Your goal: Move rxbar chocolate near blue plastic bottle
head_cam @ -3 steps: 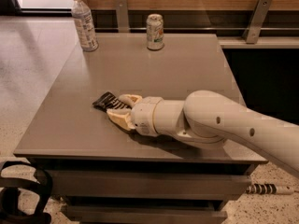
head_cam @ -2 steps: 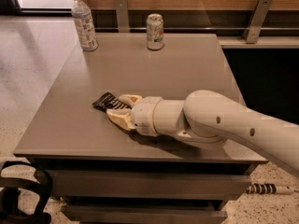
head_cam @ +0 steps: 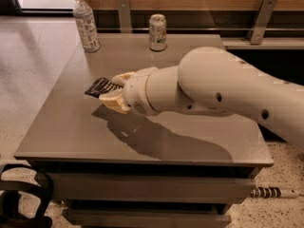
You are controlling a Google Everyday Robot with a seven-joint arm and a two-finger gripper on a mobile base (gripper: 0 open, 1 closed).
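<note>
Raised since a second ago, the rxbar chocolate (head_cam: 99,86) hangs in the gripper (head_cam: 114,90), clear of the worktop (head_cam: 61,127).
Cream fingers (head_cam: 121,78) pinch the bar's right end; its free end points toward the left edge, over the worktop's left half, with a shadow beneath. Bare grey surface runs from there to the blue plastic bottle (head_cam: 86,23) at the back left corner. A drink can (head_cam: 157,32) stands mid back edge, well apart from the bottle. The white arm (head_cam: 228,89) crosses in from the right edge.
</note>
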